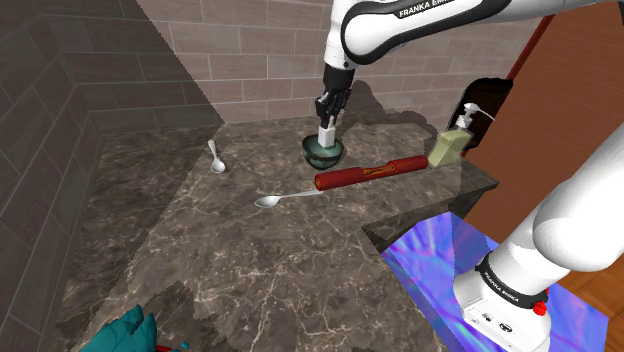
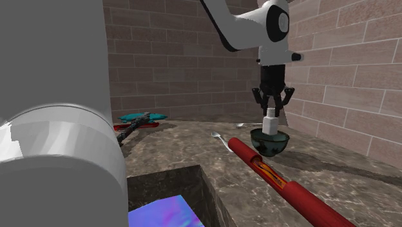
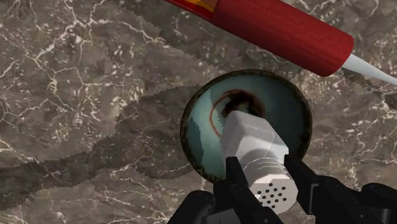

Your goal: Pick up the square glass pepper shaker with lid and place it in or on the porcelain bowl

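Note:
A white square pepper shaker with a perforated lid stands upright, its lid end clasped between my black fingers. My gripper is shut on it from above. The shaker hangs over the middle of a dark green bowl, its base at about rim height or just inside. I cannot tell whether it touches the bowl's bottom. The bowl sits on the marble counter near the back brick wall, and its teal inside shows around the shaker.
A long red cylinder lies just beside the bowl. Two spoons rest on the counter. A soap dispenser stands at the counter's far corner. A teal object lies at the near edge. Brick walls close the back.

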